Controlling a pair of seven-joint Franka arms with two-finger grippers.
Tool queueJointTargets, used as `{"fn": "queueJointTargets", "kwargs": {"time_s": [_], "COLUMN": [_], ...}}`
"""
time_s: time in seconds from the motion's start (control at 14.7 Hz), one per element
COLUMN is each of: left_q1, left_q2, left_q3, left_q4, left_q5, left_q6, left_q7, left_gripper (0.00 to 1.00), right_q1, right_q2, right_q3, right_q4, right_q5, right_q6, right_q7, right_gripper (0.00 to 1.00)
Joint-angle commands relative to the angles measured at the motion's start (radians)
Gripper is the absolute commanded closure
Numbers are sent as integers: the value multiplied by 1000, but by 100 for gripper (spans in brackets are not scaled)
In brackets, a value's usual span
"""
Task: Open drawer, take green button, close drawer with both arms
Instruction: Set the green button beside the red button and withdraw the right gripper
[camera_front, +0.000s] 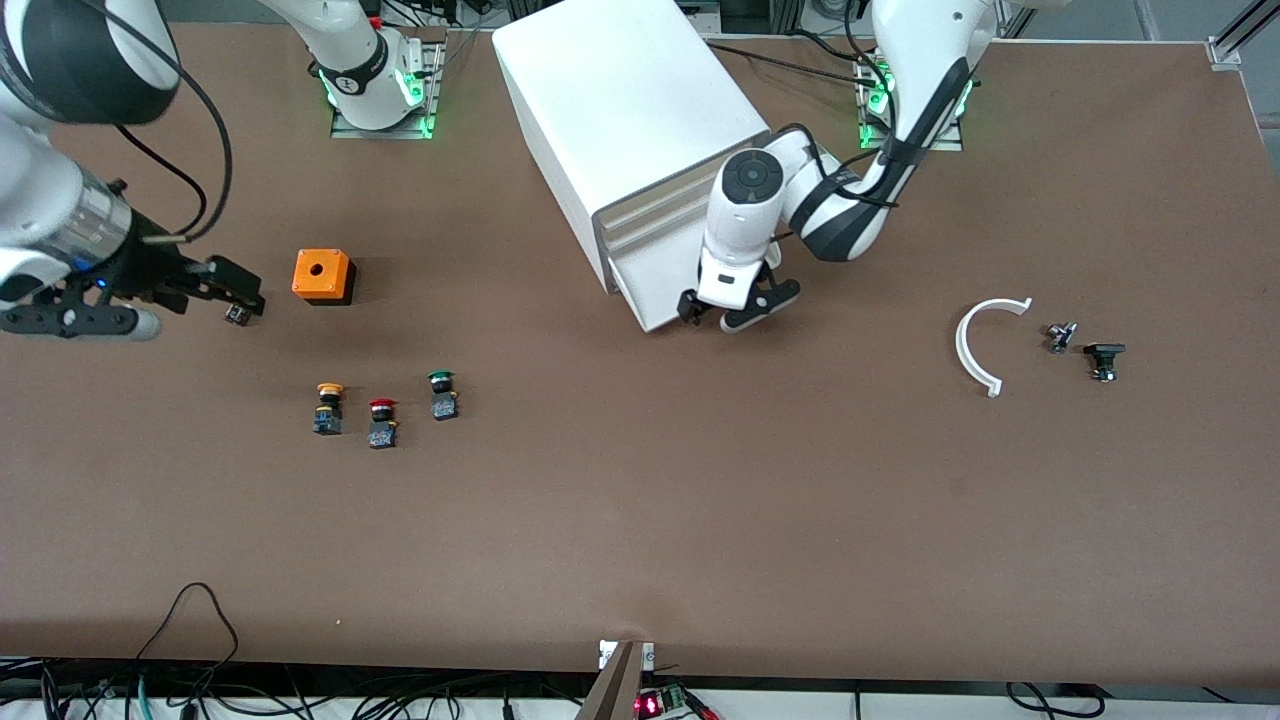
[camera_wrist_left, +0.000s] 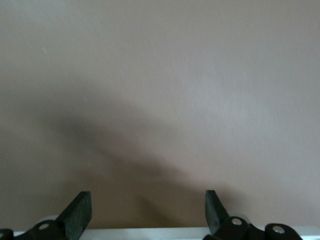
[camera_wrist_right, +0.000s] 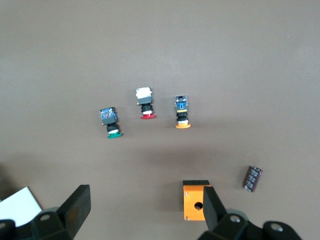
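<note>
Nearest the camera, 3 buttons lie on the bench: red (camera_front: 382, 422), yellow (camera_front: 328, 408) and the green button (camera_front: 441, 393). Left pincer (camera_front: 722, 311), spread, hangs at the cabinet's (camera_front: 630, 120) lowest drawer (camera_front: 655, 300), pulled slightly out. Right pincer (camera_front: 232, 296), spread, hovers beside an orange box (camera_front: 322, 276).

Lowest white drawer (camera_front: 655, 300) pulled slightly out of cabinet; green-capped button (camera_front: 442, 395) on worktop beside red-capped one.
</note>
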Motion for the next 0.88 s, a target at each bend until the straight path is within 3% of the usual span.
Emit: {"fn": "queueJointTargets", "kwargs": {"time_s": [0.0, 0.14, 0.27, 0.82], "left_q1": [-4, -4, -4, 19], "left_q2": [21, 22, 24, 21], "left_q3": [-45, -71, -93, -139], "left_q4": [4, 0, -3, -3], "left_q5": [20, 20, 18, -36], "left_q6": [-9, -9, -9, -50], "left_q7": [-36, -46, -48, -36], "left_gripper": [1, 1, 1, 1], "right_q1": [-3, -3, -1, 8], "right_q2": [-40, -25, -20, -23], "right_q3": [3, 3, 6, 13], "right_q4": [33, 157, 211, 235], "right_q5": [-3, -8, -29, -34], "right_q6": [-49, -160, -179, -197], "right_q7": [-15, -12, -12, -13], "right_gripper": [1, 1, 1, 1]}}
